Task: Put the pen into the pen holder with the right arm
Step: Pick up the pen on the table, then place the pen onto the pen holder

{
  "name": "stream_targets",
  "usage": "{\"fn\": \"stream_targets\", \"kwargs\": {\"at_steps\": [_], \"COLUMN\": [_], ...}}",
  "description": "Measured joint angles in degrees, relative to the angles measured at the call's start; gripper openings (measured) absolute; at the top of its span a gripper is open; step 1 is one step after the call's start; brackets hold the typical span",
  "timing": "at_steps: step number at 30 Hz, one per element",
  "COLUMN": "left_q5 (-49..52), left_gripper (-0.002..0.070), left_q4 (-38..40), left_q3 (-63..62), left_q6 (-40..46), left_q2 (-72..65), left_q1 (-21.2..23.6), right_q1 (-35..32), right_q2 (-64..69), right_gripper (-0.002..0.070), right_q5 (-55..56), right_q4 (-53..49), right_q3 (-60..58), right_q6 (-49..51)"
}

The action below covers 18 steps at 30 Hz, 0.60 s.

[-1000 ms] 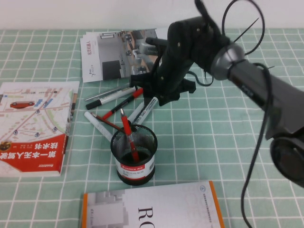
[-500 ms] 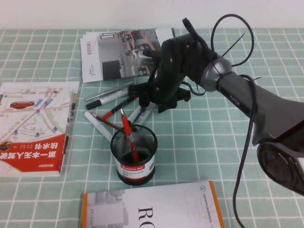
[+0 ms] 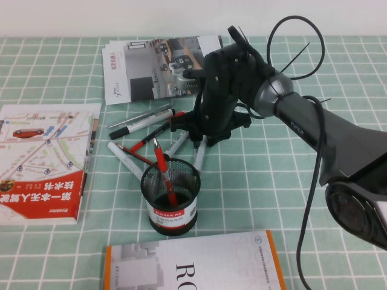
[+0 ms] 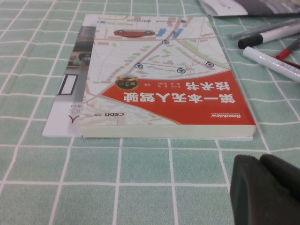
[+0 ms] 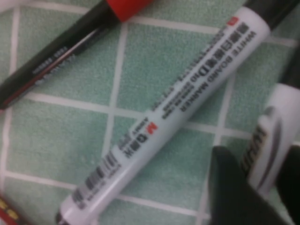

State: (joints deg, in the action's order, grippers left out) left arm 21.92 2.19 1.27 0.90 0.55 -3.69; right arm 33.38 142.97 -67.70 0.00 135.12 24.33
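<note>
Green checked tablecloth [image 3: 290,199] covers the whole work surface. The right arm [image 3: 314,127] reaches in from the robot's right and bends down over the scatter of pens near the middle. Three printed items ring the work area: a red-and-white book [image 3: 42,163] on the robot's left, a brochure [image 3: 145,66] at the far side and a white book with an orange edge [image 3: 199,263] at the near side, all lying flat and clear of the reach path. The left gripper [image 4: 267,190] hangs low over bare cloth just beside the red-and-white book's near edge, looks parked, and is closed. The pen holder [image 3: 171,196] stands upright near the pens, with a slim red pen [image 3: 163,175] leaning inside it. The right gripper [image 3: 202,136] is down at cloth level, nearly closed, with its dark fingers [image 5: 232,187] on either side of the pen [image 3: 199,157] – it appears to be clamping the barrel, which slants from the jaws toward the holder's rim. A twin whiteboard marker [image 5: 164,126] lies flat just beside it, untouched, and a thin black-and-red pen [image 3: 154,134] lies beyond that. Judgement: grasp stage – the grip is set across the barrel so the pen can be lifted, stood on end and dropped through the mesh cup's mouth; the crowded neighbours could get nudged
</note>
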Motion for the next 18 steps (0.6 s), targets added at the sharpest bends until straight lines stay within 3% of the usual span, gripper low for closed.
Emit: {"fn": "stream_targets", "kwargs": {"at_steps": [5, 18], "left_q5": [0.0, 0.0], "left_gripper": [-0.0004, -0.0004], "left_q4": [0.0, 0.0], "left_q3": [0.0, 0.0], "left_q6": [0.0, 0.0], "left_q2": [0.0, 0.0], "left_q1": [0.0, 0.0], "right_q1": [0.0, -1.7], "right_q2": [0.1, -7.4], "right_gripper": [0.0112, 0.0114], "right_q5": [-0.4, -3.0], "right_q4": [-0.7, -5.7], "right_q3": [0.0, -1.0], "right_q6": [-1.5, -6.8]}}
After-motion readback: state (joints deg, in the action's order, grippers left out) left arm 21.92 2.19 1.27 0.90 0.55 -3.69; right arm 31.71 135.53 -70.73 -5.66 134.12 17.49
